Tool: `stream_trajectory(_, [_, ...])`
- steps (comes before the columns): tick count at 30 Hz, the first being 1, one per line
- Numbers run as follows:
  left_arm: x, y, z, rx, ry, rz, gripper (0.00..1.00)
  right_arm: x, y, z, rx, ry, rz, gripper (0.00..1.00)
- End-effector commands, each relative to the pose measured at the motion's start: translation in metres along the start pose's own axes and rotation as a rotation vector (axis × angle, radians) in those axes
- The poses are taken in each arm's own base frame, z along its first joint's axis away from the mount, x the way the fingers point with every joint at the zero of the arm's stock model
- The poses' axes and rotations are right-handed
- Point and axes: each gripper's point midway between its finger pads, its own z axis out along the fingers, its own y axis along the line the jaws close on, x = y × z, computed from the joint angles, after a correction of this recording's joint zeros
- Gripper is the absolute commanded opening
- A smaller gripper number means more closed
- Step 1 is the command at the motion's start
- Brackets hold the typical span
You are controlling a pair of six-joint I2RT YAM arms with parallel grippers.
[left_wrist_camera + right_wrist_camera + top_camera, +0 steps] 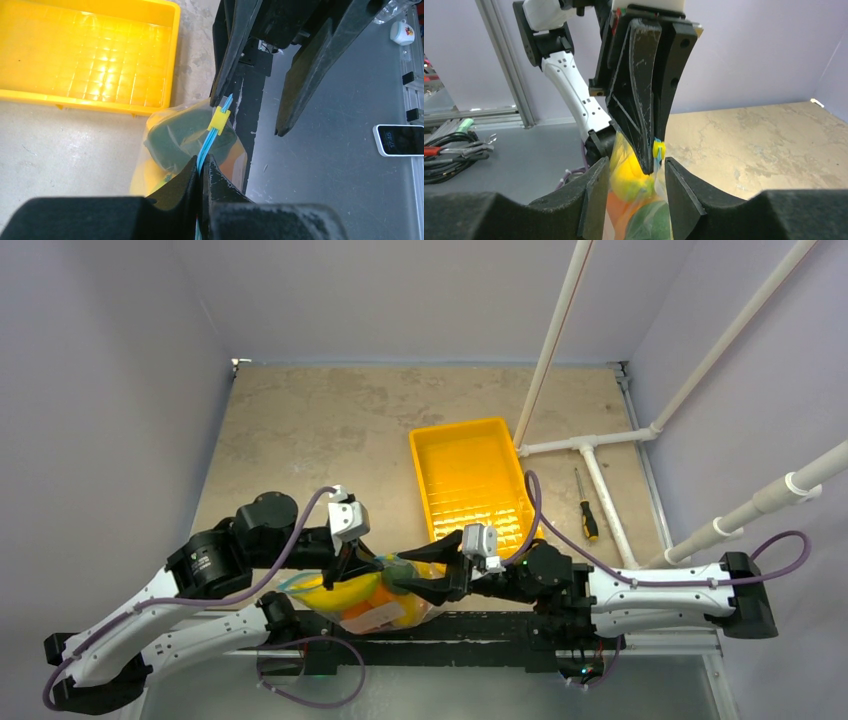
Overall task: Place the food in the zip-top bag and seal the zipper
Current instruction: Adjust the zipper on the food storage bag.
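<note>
The clear zip-top bag [365, 598] hangs over the table's near edge between the two arms, with the food inside. Through the plastic I see a yellow fruit [636, 172], an orange one [616, 210] and a green one [654, 220]. My left gripper [201, 161] is shut on the teal-blue zipper [214, 137], just short of its yellow slider [218, 120]. My right gripper [636, 162] stands open, one finger on each side of the bag's top. Its fingers [305, 75] are spread wide in the left wrist view.
A yellow tray [470, 485] sits just beyond the bag. A screwdriver [585, 508] and white pipes [600, 445] lie to the right of it. Off the table's near edge are a phone [400, 140], a small mug [402, 31] and cables [454, 152].
</note>
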Motion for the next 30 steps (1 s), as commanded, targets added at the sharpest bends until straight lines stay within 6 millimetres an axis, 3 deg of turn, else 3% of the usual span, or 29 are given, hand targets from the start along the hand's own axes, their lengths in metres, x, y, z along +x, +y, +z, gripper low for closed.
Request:
stream_trajectory(1, [-0.027, -0.006, -0.002, 0.025, -0.104, 0.048, 0.0, 0.0, 0.004, 0.001, -0.009, -0.019, 0.023, 0.47])
stream_trajectory(7, [-0.027, -0.008, -0.002, 0.042, -0.104, 0.053, 0.0, 0.007, 0.0, 0.007, 0.01, -0.001, 0.01, 0.46])
stream_trajectory(13, [-0.026, -0.01, -0.003, 0.048, -0.105, 0.055, 0.0, 0.003, 0.003, 0.013, -0.008, -0.004, -0.005, 0.26])
stream_trajectory(19, [-0.026, -0.013, -0.004, 0.064, -0.104, 0.058, 0.0, -0.001, 0.001, 0.015, -0.001, -0.013, -0.005, 0.13])
stream_trajectory(30, [-0.024, -0.016, -0.002, 0.085, -0.094, 0.058, 0.0, -0.007, -0.001, 0.021, 0.011, -0.044, -0.004, 0.08])
